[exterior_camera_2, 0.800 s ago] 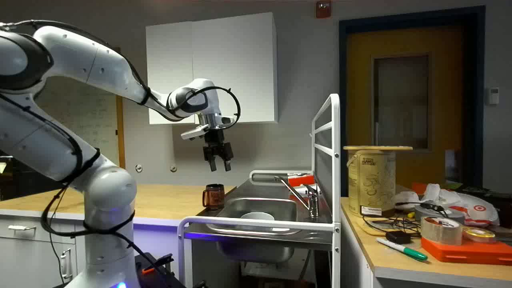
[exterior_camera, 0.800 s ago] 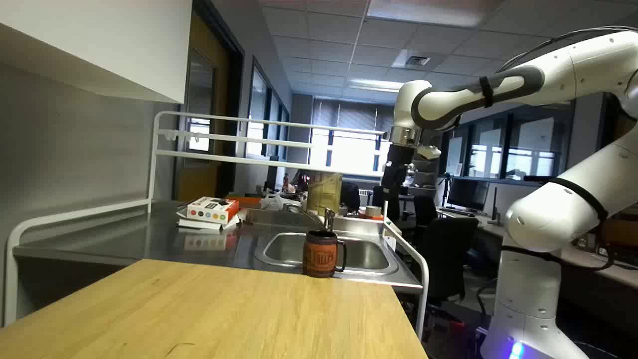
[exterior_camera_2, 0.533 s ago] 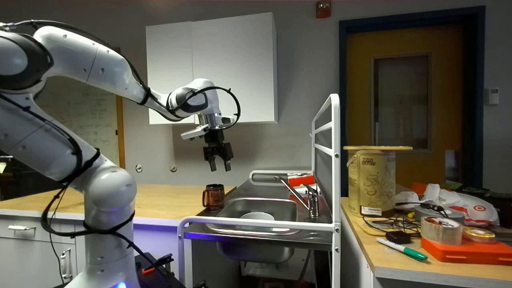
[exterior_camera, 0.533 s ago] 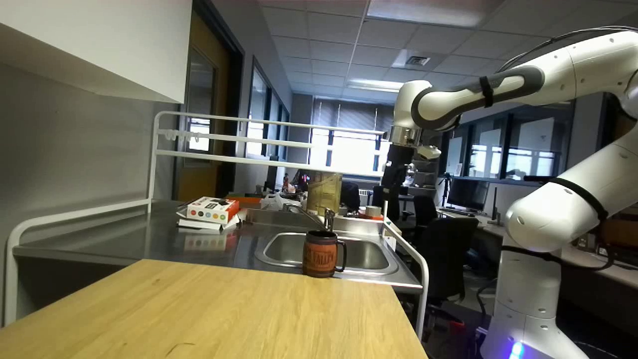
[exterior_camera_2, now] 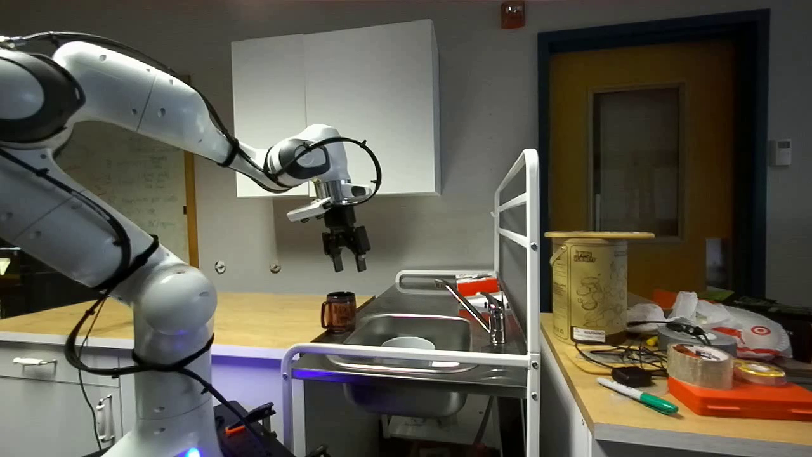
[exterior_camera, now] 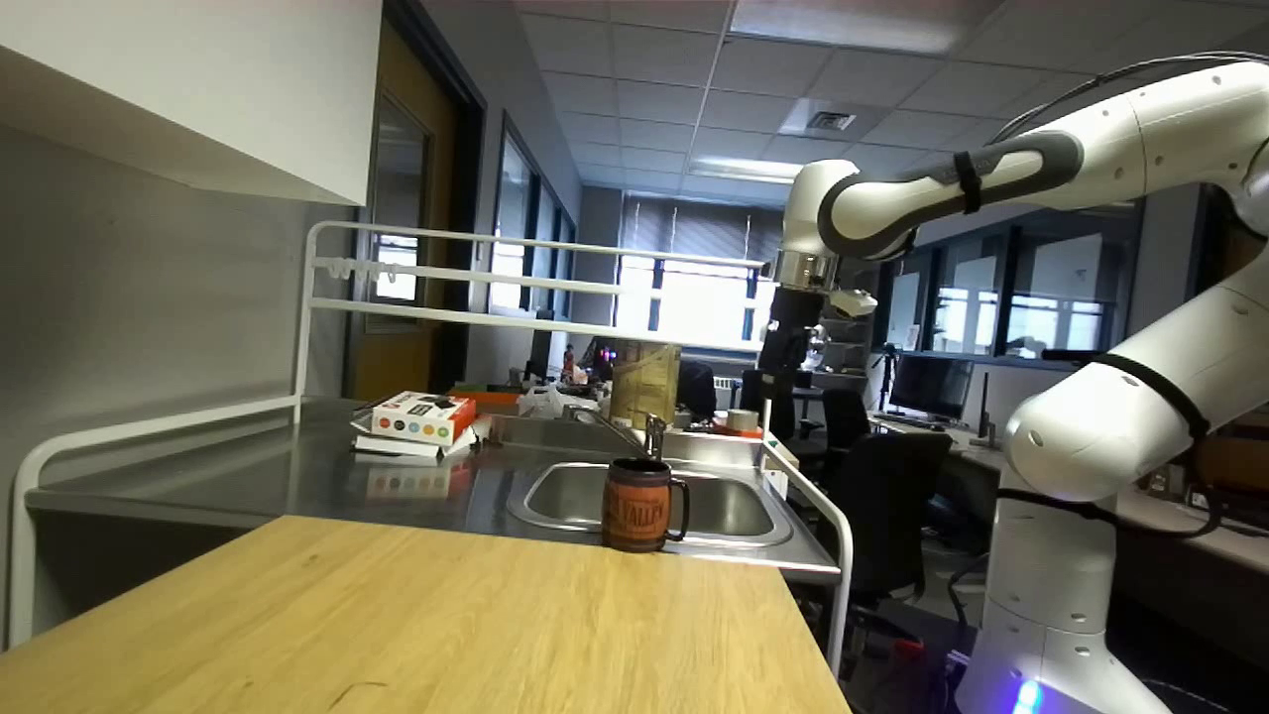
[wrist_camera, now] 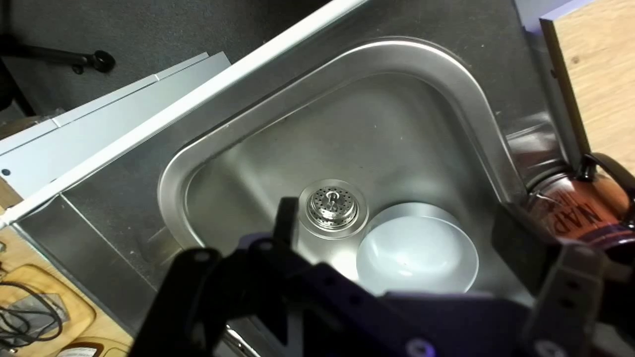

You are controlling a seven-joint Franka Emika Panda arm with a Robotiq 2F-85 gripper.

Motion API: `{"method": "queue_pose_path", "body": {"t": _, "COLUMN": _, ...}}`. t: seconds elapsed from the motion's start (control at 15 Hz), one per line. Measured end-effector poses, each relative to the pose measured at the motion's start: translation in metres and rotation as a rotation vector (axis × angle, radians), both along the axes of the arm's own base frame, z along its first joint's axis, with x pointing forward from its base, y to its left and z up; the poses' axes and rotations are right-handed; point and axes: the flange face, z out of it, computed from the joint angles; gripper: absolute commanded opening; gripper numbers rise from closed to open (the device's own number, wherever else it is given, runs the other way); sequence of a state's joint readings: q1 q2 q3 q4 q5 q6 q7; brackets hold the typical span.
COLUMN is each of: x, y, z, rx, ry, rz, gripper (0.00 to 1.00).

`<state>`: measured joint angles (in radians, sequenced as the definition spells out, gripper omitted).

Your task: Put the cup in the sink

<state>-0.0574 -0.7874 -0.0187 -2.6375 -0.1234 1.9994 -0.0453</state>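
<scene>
My white arm point(exterior_camera_2: 171, 114) takes up a side of both exterior views, wrist bent down. Pale wooden worktop point(exterior_camera: 446, 625) next, running up to a steel counter point(exterior_camera: 317, 486). White cabinet point(exterior_camera_2: 374, 108) high above, 2 doors. White rail frame point(exterior_camera_2: 533, 298) along the counter; past it, in an exterior view, a side worktop point(exterior_camera_2: 615, 409).

Steel sink point(wrist_camera: 397, 134) set into the counter; wrist view looks down into it. Gold tub point(exterior_camera_2: 590, 289) on the side worktop, flat board point(exterior_camera_2: 599, 235) lying on top. Orange case point(exterior_camera_2: 748, 398) there too, 2 tape rolls point(exterior_camera_2: 700, 366) on it. Red-and-white box point(exterior_camera: 421, 416) on the counter. Chrome faucet point(exterior_camera_2: 497, 320) beside the sink.

Cup point(exterior_camera: 637, 506), the task's thing: orange-brown, dark rim, lettering on the side. Upright, outside the sink, just beside its rim, where wooden worktop meets steel. Can't tell which surface bears it. Handle toward my arm's side in both exterior views.

White bowl point(wrist_camera: 421, 255) inside the sink. My 2 black fingers point(exterior_camera_2: 337, 261) point down, spread wide with a gap between, up in the air, well apart from the cup. Through that gap, in the wrist view: the bowl and, just beside it, the shiny drain strainer point(wrist_camera: 333, 203). Green-capped marker point(exterior_camera_2: 637, 395) lies near the orange case.
</scene>
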Motion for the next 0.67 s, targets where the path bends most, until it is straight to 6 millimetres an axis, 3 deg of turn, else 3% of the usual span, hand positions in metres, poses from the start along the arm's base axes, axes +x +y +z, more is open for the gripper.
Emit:
{"method": "queue_pose_path", "body": {"t": 0.33, "x": 0.005, "y": 0.001, "z": -0.006, "rx": 0.0, "ry": 0.018, "rz": 0.003, "gripper": 1.0}}
{"method": "queue_pose_path", "body": {"t": 0.67, "x": 0.033, "y": 0.019, "z": -0.03, "rx": -0.013, "ry": 0.081, "rz": 0.05, "gripper": 1.0}}
